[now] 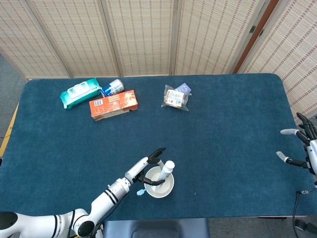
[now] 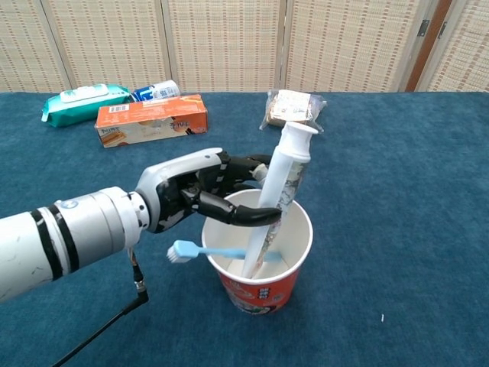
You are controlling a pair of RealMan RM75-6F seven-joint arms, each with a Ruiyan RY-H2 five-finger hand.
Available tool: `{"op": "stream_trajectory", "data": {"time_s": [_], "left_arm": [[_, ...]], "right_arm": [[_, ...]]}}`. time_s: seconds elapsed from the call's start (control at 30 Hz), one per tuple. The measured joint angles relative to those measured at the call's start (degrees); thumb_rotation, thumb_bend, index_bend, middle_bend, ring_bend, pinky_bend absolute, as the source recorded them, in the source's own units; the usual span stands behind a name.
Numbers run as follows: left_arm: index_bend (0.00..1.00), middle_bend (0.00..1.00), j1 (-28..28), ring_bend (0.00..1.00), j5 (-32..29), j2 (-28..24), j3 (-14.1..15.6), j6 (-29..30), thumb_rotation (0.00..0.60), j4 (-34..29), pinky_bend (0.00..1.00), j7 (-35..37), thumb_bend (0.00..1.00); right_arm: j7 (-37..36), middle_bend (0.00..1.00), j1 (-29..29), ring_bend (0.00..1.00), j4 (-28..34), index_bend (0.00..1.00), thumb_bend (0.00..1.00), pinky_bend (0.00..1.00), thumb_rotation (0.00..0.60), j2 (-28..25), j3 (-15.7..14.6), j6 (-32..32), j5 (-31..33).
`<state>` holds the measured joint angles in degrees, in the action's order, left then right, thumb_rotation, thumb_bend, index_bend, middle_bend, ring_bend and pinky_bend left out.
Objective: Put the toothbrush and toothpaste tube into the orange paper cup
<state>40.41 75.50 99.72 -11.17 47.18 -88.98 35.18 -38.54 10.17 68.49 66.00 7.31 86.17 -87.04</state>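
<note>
Both toothbrush (image 2: 218,251) and toothpaste tube (image 2: 276,187) inside orange paper cup (image 2: 262,287).

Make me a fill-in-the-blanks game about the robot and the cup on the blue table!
1. The white toothpaste tube stands tilted inside the ____ paper cup.
2. The light blue toothbrush lies across the cup's rim with its bristle head sticking out toward the robot's ____ side.
3. The left robot hand holds the ____.
4. The right robot hand holds ____.

Missing words: orange; left; toothpaste tube; nothing
</note>
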Motion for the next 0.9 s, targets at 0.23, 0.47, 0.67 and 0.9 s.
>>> {"op": "stream_trajectory", "data": {"time_s": [0.23, 0.47, 0.67, 0.9], "left_arm": [[0.51, 0.00, 0.09, 0.00, 0.18, 0.10, 0.25, -0.18, 0.600, 0.60, 0.00, 0.73, 0.27], [0.42, 0.00, 0.45, 0.00, 0.29, 0.21, 0.21, -0.39, 0.600, 0.61, 0.00, 0.78, 0.27], [0.33, 0.00, 0.64, 0.00, -0.04, 0.10, 0.10, -0.49, 0.600, 0.52, 0.00, 0.43, 0.27], [0.29, 0.00, 0.74, 0.00, -0.33, -0.15, -0.01, -0.52, 0.600, 0.26, 0.00, 0.19, 0.27]], "right_arm": [[-0.20, 0.01, 0.03, 0.00, -0.21, 0.38, 0.09, 0.20, 0.600, 0.09, 0.01, -0.07, 0.01], [-0.44, 0.01, 0.07, 0.00, -0.43, 0.38, 0.09, 0.20, 0.600, 0.21, 0.01, -0.05, -0.07], [-0.71, 0.01, 0.10, 0.00, -0.70, 0.38, 0.09, 0.20, 0.600, 0.30, 0.01, -0.10, -0.07], [-0.95, 0.01, 0.27, 0.00, -1.00, 0.38, 0.09, 0.20, 0.600, 0.48, 0.01, -0.23, -0.15]]}}
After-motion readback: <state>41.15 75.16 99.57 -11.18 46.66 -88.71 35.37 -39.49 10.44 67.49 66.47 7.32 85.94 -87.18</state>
